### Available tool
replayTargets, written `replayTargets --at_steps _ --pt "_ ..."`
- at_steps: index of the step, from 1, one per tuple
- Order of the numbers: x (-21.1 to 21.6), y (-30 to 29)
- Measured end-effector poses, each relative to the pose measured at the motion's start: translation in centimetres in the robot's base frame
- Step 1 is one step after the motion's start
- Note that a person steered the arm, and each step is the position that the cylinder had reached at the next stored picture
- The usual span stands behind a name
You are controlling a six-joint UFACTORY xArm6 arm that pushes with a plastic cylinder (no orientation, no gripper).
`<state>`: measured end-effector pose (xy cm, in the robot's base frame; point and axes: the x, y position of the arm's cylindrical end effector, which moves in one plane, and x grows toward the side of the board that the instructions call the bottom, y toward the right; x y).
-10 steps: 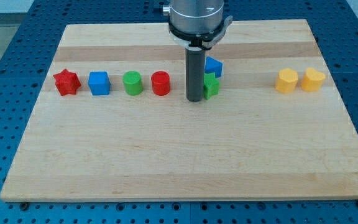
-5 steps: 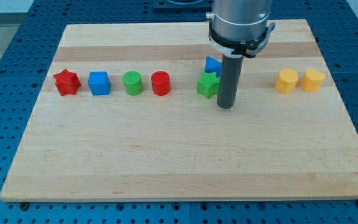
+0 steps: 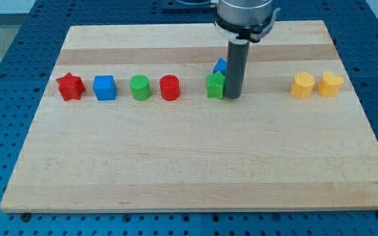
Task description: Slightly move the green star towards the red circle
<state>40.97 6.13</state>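
Pale wooden table set on a blue perforated base; light grain, a darker band across the upper part.

Row across the middle of the frame, noted left to right: red star, blue cube, green cylinder, red circle. A gap follows, then the green star, just right of centre. Close behind it, toward the upper frame, a blue block is seen. Far right: two yellow blocks, the first rounded with facets, the second heart-like, side by side with a narrow gap between them.

No claw is fitted, so nothing is clenched or released; only a dark rod is carried. My tip is placed at the green star's right side, touching or nearly so.

Key relation: the green star lies directly left of my tip, and the red circle lies further left on the same line. A short leftward push is judged to be what is called for; bare table lies between star and circle.

Hard to make out: the blue block's shape, partly covered by the rod and the star; true contact between tip and star; the star's right edge behind the rod.
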Motion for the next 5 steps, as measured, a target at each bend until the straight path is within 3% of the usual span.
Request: replayTargets --at_steps 4,5 --pt "0.2 -0.4" --pt "-1.3 -0.4"
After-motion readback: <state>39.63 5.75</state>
